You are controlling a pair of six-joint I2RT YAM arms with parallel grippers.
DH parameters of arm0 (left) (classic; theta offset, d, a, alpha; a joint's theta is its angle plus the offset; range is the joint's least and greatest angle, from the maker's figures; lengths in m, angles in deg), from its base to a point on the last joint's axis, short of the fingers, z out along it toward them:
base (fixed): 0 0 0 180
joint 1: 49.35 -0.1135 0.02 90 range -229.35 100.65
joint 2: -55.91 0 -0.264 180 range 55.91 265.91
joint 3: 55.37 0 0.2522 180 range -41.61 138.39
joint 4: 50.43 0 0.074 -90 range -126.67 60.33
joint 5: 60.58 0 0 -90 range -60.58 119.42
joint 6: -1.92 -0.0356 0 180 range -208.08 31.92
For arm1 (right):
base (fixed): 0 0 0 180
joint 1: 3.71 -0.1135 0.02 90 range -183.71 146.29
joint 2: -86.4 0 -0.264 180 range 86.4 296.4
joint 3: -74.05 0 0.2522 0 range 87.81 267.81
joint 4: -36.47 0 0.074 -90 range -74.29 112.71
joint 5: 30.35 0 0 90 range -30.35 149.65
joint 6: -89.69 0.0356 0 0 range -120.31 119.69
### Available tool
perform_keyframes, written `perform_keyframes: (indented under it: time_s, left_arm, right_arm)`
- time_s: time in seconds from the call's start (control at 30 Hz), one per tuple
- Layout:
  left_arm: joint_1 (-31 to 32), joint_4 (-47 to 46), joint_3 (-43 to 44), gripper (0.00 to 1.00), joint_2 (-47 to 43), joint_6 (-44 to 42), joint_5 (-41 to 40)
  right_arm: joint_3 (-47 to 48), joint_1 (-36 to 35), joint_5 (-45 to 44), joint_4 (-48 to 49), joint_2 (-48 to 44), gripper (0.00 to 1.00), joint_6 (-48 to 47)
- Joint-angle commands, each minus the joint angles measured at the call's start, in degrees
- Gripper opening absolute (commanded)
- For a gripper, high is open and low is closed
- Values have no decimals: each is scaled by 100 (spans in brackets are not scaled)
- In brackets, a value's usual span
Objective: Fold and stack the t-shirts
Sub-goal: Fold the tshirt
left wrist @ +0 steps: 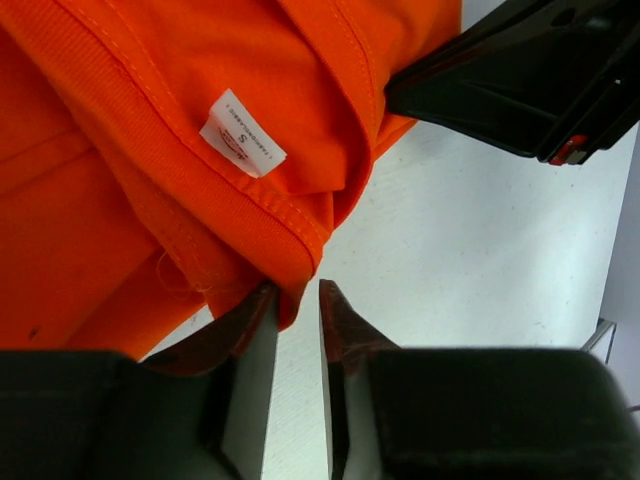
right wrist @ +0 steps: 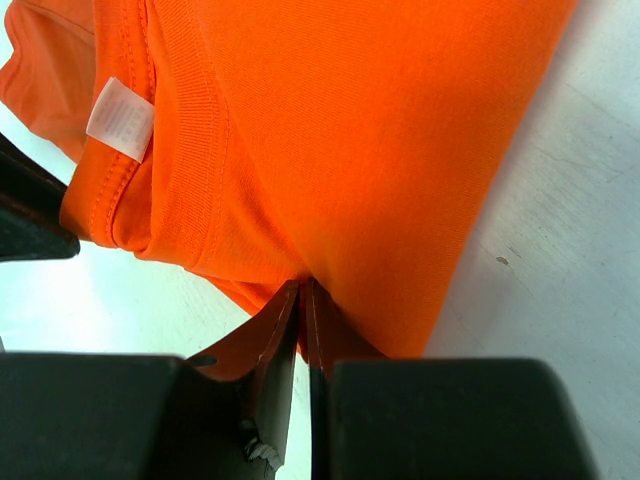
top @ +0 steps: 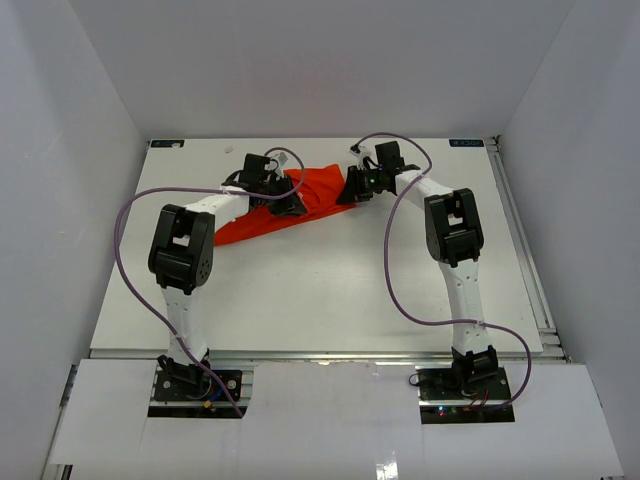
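One bright orange-red t-shirt lies bunched at the back of the white table, stretched between both grippers. My left gripper is at the shirt's middle. In the left wrist view its jaws stand a narrow gap apart, with the ribbed collar edge of the t-shirt dipping between the tips against the left finger. A white size label shows on the collar. My right gripper is shut on a fold of the t-shirt, its fingertips pinched together in the cloth.
Purple cables loop off both arms over the table. White walls enclose the table on three sides. The right gripper's black body sits close to the left one, at the upper right of the left wrist view.
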Motion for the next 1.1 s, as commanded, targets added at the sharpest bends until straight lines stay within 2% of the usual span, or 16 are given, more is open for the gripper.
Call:
perform_keyframes:
  time_s: [0.0,0.07,0.4,0.77,1.07]
  left_arm:
    - [23,133,231,32,-38,-111,-234]
    - [15,160,231,27,-11,-155,-305]
    - [-56,274,196,14,-81,-199,-823]
    - [-302,423,-93,9,-169,-349,-1228]
    - [-328,458,-261,10,-117,-305,-1211]
  right_arm:
    - [-102,-26,-434,-304,-19,14,-186]
    - [-110,-26,-434,-322,-10,14,-203]
    - [-102,-17,-469,-322,-19,14,-203]
    - [-145,-26,-531,-348,-28,14,-230]
    - [-163,-26,-531,-357,-36,14,-239]
